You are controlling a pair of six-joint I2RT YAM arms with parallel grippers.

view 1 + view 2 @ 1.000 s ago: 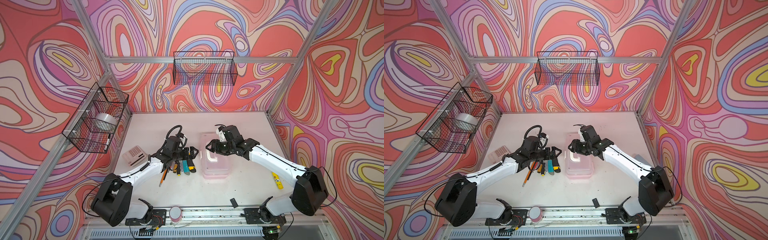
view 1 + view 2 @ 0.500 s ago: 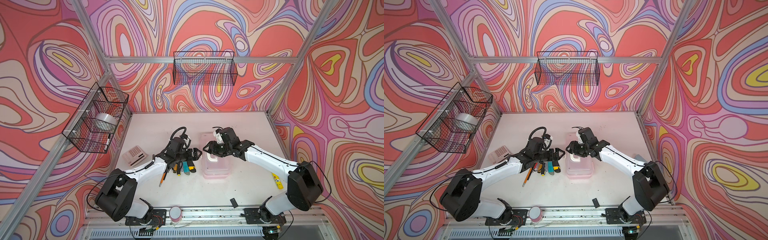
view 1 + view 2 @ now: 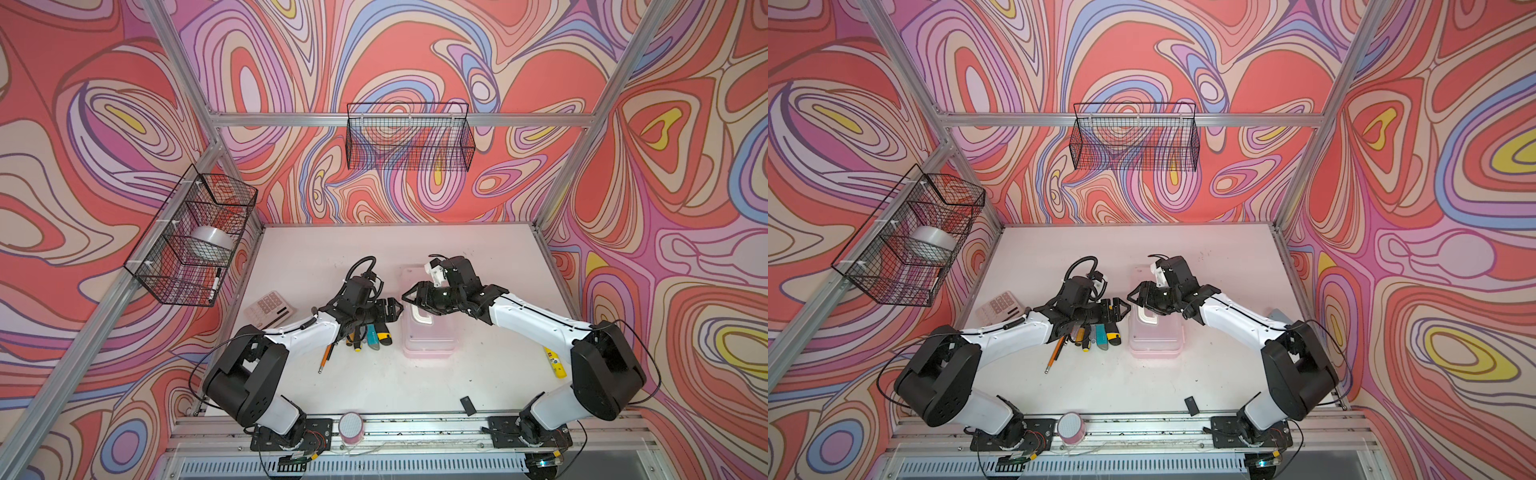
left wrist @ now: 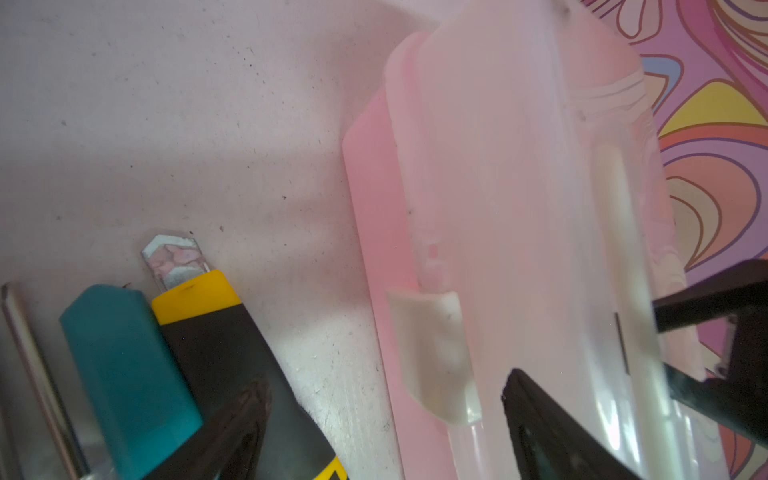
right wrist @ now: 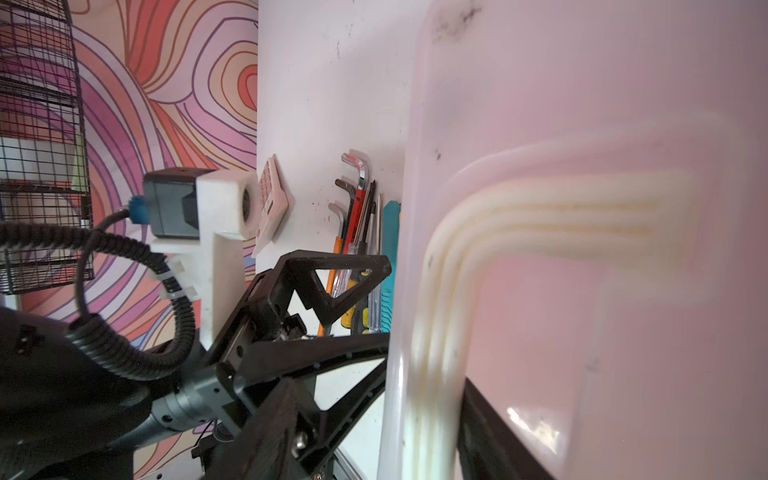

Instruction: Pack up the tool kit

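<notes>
Both top views: small pink plastic box with clear hinged lid (image 3: 428, 332) sits lid-up, centre frame, on the white table (image 3: 374, 390). My right gripper (image 3: 409, 300) straddles its white handle (image 3: 422, 321), jaws apart; gripping or not, I cannot tell. My left gripper (image 3: 394, 311) gapes wide, empty, just left, over the teal utility knife (image 3: 372, 334) and yellow-black utility knife (image 3: 384, 337).

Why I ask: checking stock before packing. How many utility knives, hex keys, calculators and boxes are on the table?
Utility knives: 2
Hex keys: 3
Calculators: 1
Boxes: 1
Total: 7
</notes>
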